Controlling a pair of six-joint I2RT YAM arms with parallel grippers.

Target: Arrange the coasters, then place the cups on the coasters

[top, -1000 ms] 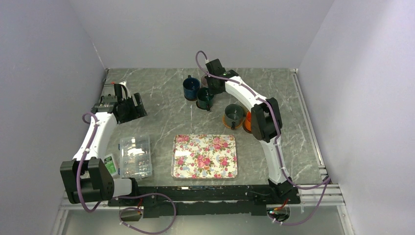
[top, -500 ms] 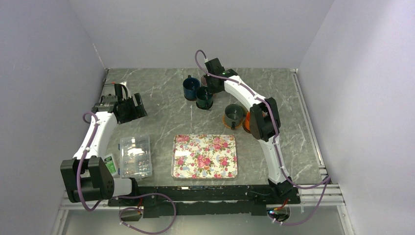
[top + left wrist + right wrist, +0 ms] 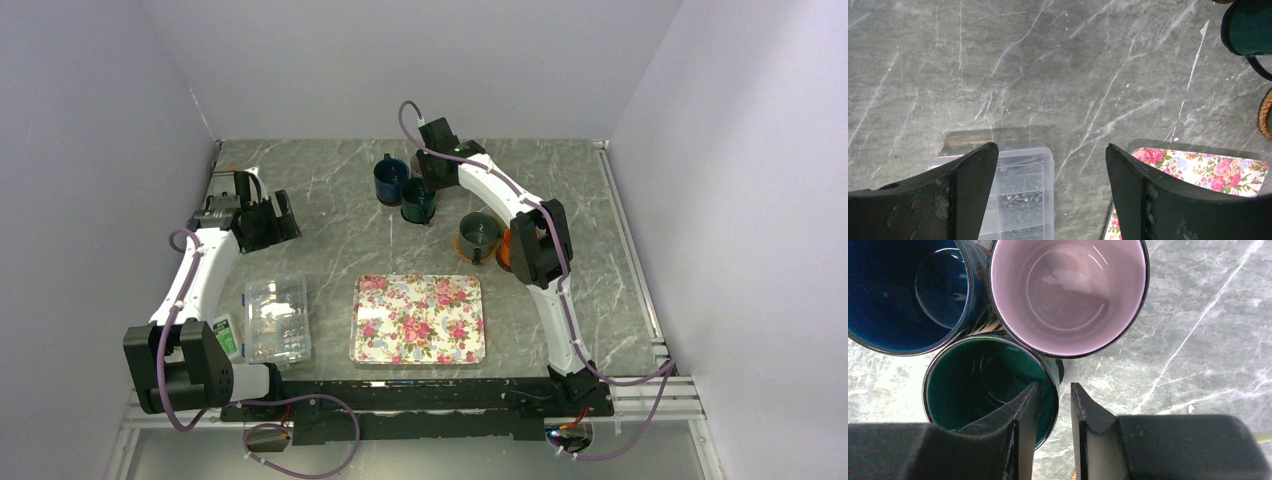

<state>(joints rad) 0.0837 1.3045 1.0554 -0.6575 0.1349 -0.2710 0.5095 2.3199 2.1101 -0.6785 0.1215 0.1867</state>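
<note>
Three cups stand close together at the back of the table: navy (image 3: 389, 180), mauve (image 3: 1068, 290) and dark green (image 3: 983, 385). My right gripper (image 3: 1054, 395) hangs over the dark green cup (image 3: 418, 200), one finger inside and one outside its rim. The jaws are open, with a gap on each side of the rim. A second dark green cup (image 3: 478, 232) sits on a tan woven coaster (image 3: 466, 252). An orange cup (image 3: 506, 250) shows partly behind the right arm. My left gripper (image 3: 1050, 150) is open and empty above the bare table at the left.
A floral rectangular tray (image 3: 418, 318) lies at the front centre. A clear plastic compartment box (image 3: 277, 319) with screws lies at the front left, below my left gripper (image 3: 270, 220). White walls close the table in on three sides.
My right gripper's jaws have parted from the dark green cup's rim. The right arm shifted only slightly and the left arm stayed put.
</note>
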